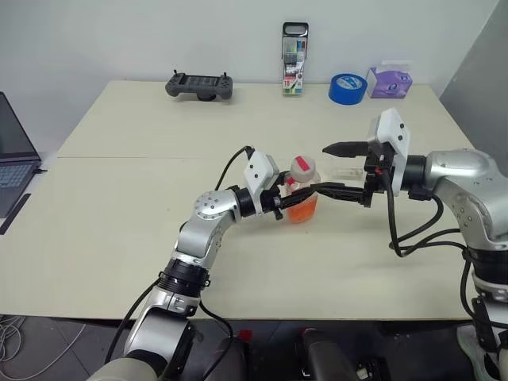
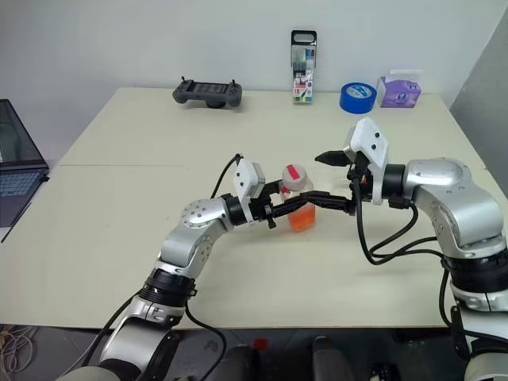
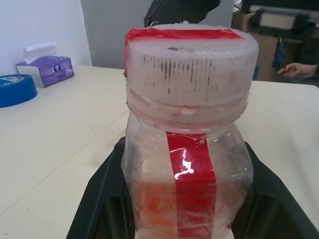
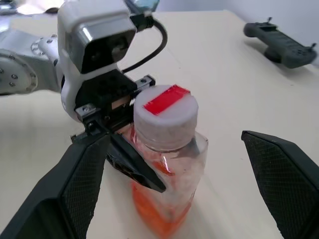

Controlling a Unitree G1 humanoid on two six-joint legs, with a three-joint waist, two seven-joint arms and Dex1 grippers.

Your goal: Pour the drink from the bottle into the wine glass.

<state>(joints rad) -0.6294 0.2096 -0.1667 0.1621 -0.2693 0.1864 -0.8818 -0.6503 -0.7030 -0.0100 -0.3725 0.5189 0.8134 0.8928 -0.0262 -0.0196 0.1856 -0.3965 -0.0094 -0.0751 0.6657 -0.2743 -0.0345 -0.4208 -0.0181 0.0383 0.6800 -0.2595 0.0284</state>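
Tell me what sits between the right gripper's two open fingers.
The bottle, capped and holding the drink, stands between the right gripper fingers without touching either, in the right wrist view. The left gripper grips its body.

No wording can be read: print on the tall clear marker pack [image 1: 294,59] and purple tissue box [image 1: 389,82] is too small.

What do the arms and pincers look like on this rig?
Both arms are silver-grey metal with rounded joint housings and black collars. Each wrist carries a white camera block. The left pincer and right pincer have two tapered black fingers with textured pads. Loose black cables loop along both forearms.
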